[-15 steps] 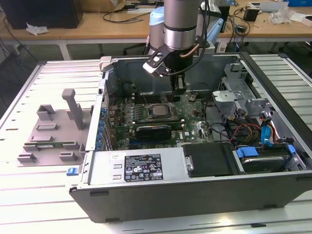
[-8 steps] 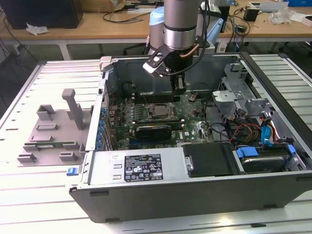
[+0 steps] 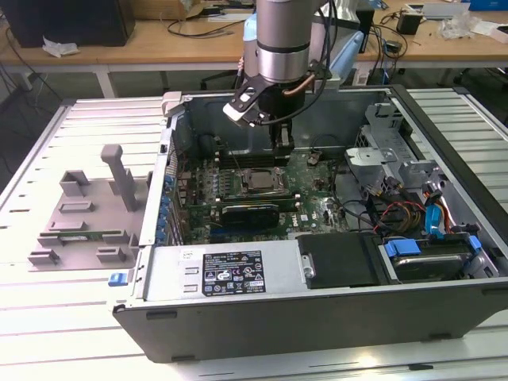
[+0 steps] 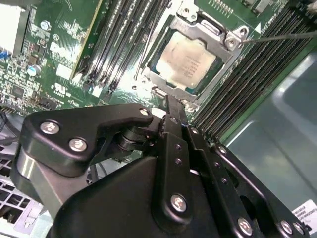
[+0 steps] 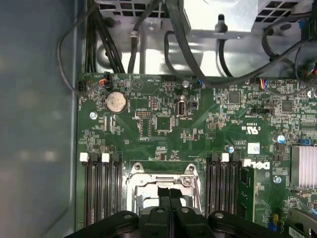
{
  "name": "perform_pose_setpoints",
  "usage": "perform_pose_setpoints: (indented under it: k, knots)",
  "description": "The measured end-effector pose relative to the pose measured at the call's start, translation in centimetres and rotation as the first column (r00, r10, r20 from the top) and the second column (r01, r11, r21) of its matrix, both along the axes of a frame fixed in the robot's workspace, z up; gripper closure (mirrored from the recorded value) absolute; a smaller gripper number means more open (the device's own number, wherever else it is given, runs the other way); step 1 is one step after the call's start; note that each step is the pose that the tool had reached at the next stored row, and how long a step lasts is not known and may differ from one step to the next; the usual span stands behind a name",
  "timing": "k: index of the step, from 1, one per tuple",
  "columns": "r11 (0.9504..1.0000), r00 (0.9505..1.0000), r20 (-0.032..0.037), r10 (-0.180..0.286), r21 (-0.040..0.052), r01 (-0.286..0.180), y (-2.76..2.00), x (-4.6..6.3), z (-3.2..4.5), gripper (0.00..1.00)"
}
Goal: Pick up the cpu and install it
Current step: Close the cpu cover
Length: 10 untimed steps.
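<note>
Exterior view: a slatted desk [image 3: 48, 333] carries an open computer case [image 3: 317, 309], with a grey tray [image 3: 79, 214] of upright posts at its nine o'clock side. Inside the case lies the green motherboard [image 3: 309, 178]. The arm reaches down into the case, and its gripper [image 3: 282, 145] hangs low over the board.

In the first wrist view the fingers [image 5: 161, 198] are pressed together with only a seam between them, and they pinch nothing.

The cpu [image 4: 185, 62] lies flat, metal top up, within the socket frame [image 4: 225, 37] on the board. In the exterior view the cpu [image 3: 259, 181] sits near the fingertips, at about seven o'clock from them and below them. Being square, it offers no long axis to align. Judgement: the chip appears seated.
</note>
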<state>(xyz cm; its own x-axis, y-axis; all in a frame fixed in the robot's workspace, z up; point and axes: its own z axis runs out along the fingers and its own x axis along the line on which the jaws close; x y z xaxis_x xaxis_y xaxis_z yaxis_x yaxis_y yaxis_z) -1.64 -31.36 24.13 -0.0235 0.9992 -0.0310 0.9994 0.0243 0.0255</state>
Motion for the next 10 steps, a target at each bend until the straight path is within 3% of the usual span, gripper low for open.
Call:
perform_pose_setpoints:
  k: [2, 7, 10]
  knots:
    - [1.0000, 1.0000, 0.0000, 0.000, -0.0001, 0.000, -0.29, -0.4, -0.33, 0.89]
    - [1.0000, 1.0000, 0.0000, 0.000, 0.0000, 0.000, -0.42, -1.8, -1.00, 0.89]
    - [0.9986, 0.9986, -0.0001, 0.053, -0.0003, -0.053, -0.42, -1.8, -1.08, 0.89]
